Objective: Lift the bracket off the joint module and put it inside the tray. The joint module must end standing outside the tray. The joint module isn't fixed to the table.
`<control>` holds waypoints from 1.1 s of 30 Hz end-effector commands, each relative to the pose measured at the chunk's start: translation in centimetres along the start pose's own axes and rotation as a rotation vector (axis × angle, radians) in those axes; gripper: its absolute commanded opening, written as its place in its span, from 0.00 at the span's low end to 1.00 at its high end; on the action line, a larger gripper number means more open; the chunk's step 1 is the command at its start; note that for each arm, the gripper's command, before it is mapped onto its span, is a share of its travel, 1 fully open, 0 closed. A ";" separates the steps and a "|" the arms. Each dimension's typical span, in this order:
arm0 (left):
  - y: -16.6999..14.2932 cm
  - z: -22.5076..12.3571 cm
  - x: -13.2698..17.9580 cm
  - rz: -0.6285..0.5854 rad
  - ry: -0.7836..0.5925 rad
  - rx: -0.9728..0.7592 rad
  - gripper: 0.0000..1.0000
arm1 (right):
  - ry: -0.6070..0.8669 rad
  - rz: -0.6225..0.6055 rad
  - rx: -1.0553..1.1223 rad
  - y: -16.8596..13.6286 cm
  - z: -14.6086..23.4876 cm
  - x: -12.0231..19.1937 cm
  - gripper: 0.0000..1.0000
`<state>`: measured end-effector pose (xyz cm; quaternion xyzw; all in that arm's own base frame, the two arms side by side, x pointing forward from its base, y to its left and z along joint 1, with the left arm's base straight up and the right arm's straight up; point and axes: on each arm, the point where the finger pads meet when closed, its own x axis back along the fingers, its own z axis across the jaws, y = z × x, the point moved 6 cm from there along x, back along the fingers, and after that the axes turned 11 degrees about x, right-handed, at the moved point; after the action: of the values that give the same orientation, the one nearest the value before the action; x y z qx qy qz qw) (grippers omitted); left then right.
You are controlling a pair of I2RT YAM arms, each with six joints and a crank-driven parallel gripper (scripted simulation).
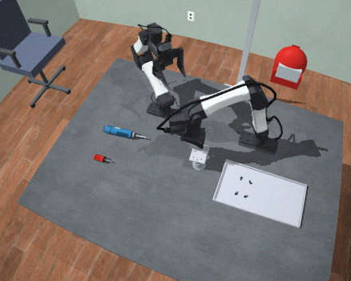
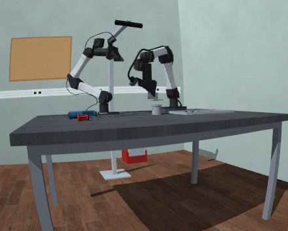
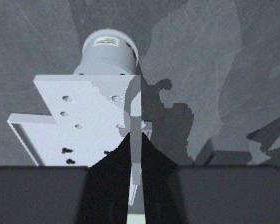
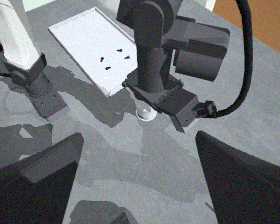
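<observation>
I'm looking down on the table [image 1: 119,206] [image 2: 146,128] [image 3: 191,30] [image 4: 156,170], and there's my left gripper [image 1: 202,146] [image 2: 154,94] [image 3: 136,135] [image 4: 138,97], right at the bracket's edge! The bracket [image 1: 198,155] [image 2: 153,97] [image 3: 91,102] shows its pale, holed plate, overlapping the joint module [image 1: 198,164] [image 2: 156,109] [image 3: 108,50] [image 4: 146,115], whose round end peeks out below. Just beside them, the white tray [image 1: 274,198] [image 2: 202,111] [image 3: 33,117] [image 4: 86,37] carries four small dark screws [image 1: 241,178] [image 3: 67,150] [image 4: 119,50]. Over on my other arm, the right gripper [image 1: 173,78] [image 2: 123,60] [image 4: 139,134] has its fingers spread wide, well apart from the bracket. Across the table lie a blue tool [image 1: 119,132] [image 2: 83,114] and a smaller red screwdriver [image 1: 99,158] [image 2: 83,117], both pointing roughly toward the bracket. Off the table, I've got a blue-grey chair [image 1: 36,48] in one corner.
</observation>
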<state>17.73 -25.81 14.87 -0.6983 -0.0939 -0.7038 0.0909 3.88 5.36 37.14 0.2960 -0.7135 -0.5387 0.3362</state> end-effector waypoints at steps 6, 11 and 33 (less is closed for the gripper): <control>0.0 -0.1 1.5 -0.004 -0.009 -0.013 0.00 | -0.001 0.011 -0.004 -0.2 0.0 0.3 1.00; -0.4 -0.2 3.1 -0.007 -0.008 -0.013 0.00 | -0.001 0.011 -0.004 -0.2 0.0 0.3 1.00; -10.7 5.7 1.9 -0.025 0.035 -0.169 0.00 | 0.000 -0.062 -0.007 2.6 -0.5 -3.2 1.00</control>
<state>19.35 -14.73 15.80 -0.7057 -0.0596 -0.7005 0.0882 4.78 6.52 37.63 0.2982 -0.7107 -0.5414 0.3361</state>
